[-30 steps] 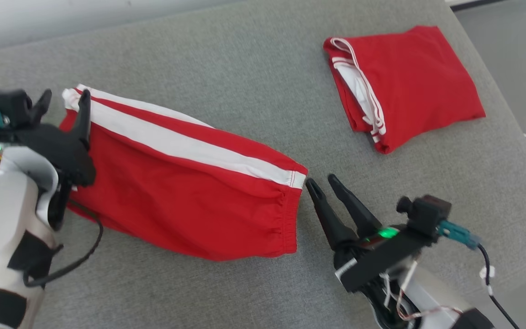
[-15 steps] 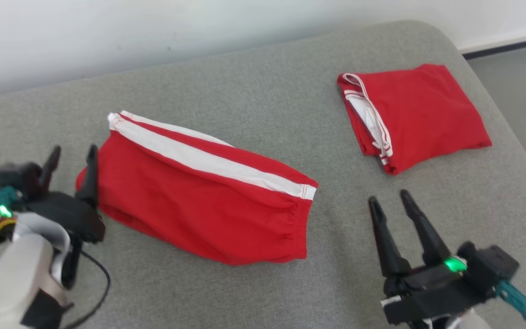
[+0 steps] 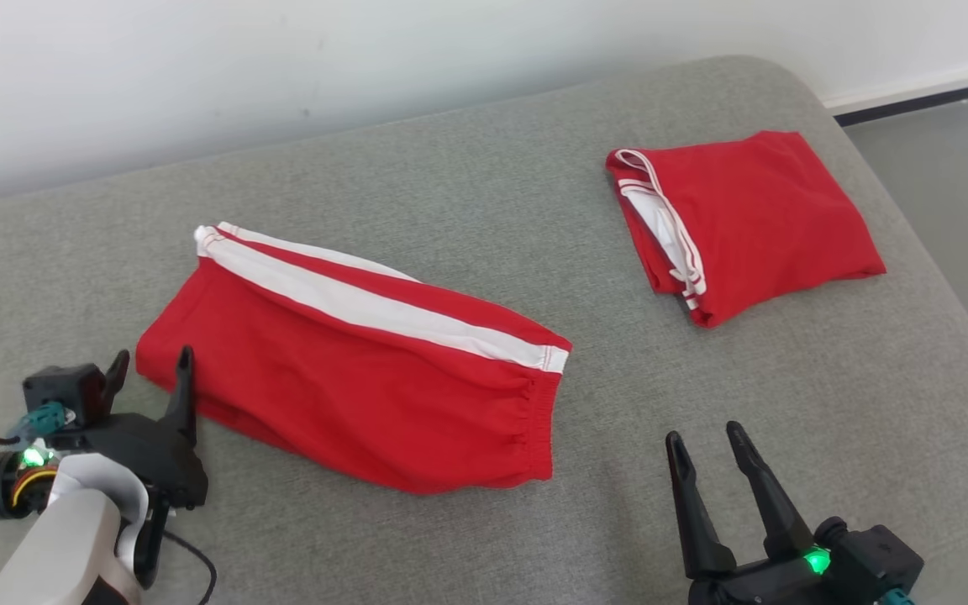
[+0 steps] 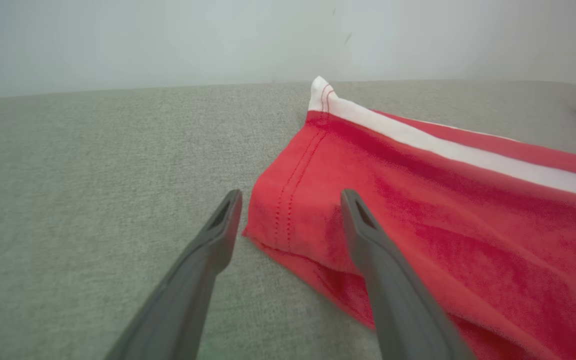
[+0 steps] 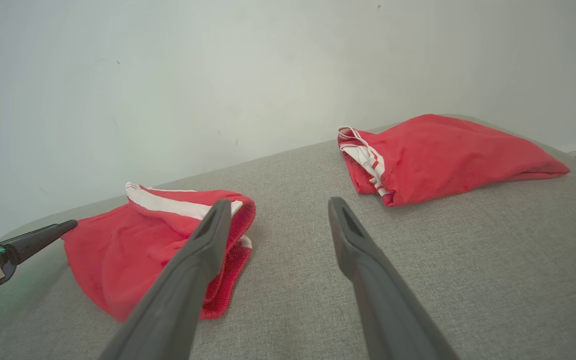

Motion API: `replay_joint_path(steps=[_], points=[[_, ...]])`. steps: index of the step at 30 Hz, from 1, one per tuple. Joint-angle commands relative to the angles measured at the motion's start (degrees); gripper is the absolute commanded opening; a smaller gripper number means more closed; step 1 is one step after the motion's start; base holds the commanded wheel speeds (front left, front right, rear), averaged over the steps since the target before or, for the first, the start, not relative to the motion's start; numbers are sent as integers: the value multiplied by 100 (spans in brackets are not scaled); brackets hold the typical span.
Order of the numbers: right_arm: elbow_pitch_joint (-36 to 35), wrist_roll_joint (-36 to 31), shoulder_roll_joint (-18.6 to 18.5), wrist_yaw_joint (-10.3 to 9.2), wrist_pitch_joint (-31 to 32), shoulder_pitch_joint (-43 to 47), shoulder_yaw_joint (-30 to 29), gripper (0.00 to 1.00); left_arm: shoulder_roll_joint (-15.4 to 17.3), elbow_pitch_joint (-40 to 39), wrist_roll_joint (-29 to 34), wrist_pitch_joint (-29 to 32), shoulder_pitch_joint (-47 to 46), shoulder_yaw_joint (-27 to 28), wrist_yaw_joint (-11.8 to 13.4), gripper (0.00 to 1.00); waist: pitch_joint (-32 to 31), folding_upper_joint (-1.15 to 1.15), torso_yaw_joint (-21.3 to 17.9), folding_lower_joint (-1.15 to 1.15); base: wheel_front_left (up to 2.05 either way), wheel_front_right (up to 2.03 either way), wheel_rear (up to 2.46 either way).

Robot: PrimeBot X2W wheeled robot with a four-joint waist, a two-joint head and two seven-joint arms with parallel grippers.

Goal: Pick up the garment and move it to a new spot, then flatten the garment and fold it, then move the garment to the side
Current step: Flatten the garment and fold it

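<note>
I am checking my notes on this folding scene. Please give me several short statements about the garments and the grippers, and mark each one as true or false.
1. A striped garment and a folded garment, both red, lie on the grey cushion. True.
2. The left gripper is shut on the striped garment. False: its jaws stand open and it holds nothing.
3. The right gripper is open and apart from both garments. True.
4. The folded garment lies to the left of the striped garment. False: it lies to its right, farther from the robot.

Garment (image 3: 349, 395) red, white stripe; cushion (image 3: 467, 202) grey
</note>
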Motion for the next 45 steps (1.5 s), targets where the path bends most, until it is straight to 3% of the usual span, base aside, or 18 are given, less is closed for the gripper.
replay_joint_path(steps=[1, 11, 12, 13, 14, 15, 25, 38, 45], points=[[21, -3, 18, -12, 1, 0, 22, 100, -2, 48, 49, -16, -8, -19, -11, 100, 16, 0, -57, 1, 0, 0, 0], [150, -69, 2, -12, 0, -115, 140, 100, -121, 882, 180, -17, -339, -156, -68, 100, 126, 0, -173, 1, 0, 0, 0], [165, -73, 4, -12, 0, -120, 155, 100, -135, 959, 186, -16, -350, -171, -68, 76, 129, 0, -167, 1, 0, 0, 0], [174, -71, 6, -12, 1, -130, 186, 100, -147, 998, 194, -16, -367, -180, -78, 36, 131, 0, -160, 1, 0, 0, 0], [175, -70, 8, -12, 1, -144, 213, 100, -166, 1010, 189, -17, -392, -171, -86, 7, 130, 0, -149, 1, 0, 0, 0], [178, -72, 9, -12, 1, -147, 228, 100, -190, 1016, 198, -17, -402, -173, -97, 0, 120, 0, -132, 1, 0, 0, 0], [338, -82, 45, -12, 0, 152, 230, 100, -373, 524, 233, -18, 141, 84, -79, 0, -398, 0, 275, 1, 0, 0, 0], [579, -305, 105, -12, 1, 666, -208, 100, -779, -1096, 430, -19, 1912, 788, 390, 0, -961, 0, 935, 1, 0, 0, 0], [647, -363, 120, -12, 1, 807, -241, 100, -959, -1635, 439, -18, 2584, 1039, 475, 0, -1057, 0, 1063, 1, 0, 0, 0]])
